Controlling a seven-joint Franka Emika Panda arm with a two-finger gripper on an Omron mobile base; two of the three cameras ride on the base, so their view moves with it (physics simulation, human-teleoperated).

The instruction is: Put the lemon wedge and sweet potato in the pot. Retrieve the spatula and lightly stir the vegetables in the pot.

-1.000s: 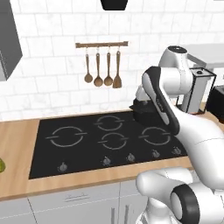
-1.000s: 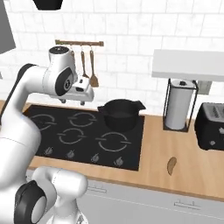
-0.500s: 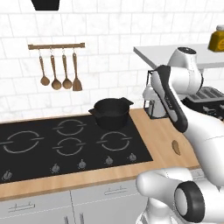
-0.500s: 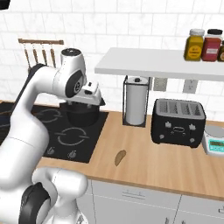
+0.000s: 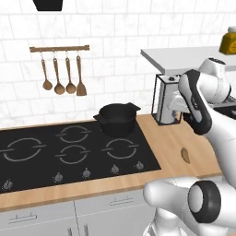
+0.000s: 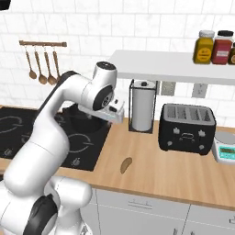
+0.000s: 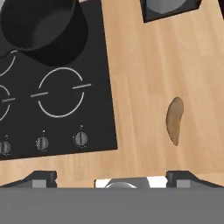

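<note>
Hand view: gripper (image 7: 109, 175) high over the counter (image 7: 144, 65), looking straight down.
Jaws: spread wide, nothing between them.
Sweet potato (image 7: 174, 120): lying flat on bare wood, right of the cooktop (image 7: 52, 118), near the front edge; sits ahead of the right fingertip, off-centre from the gap.
Pot (image 7: 41, 26): on the rear right burner, well apart from the potato.
Step in hand, judged: centre over the potato, turn so the jaws cross its narrow width, then descend.
</note>
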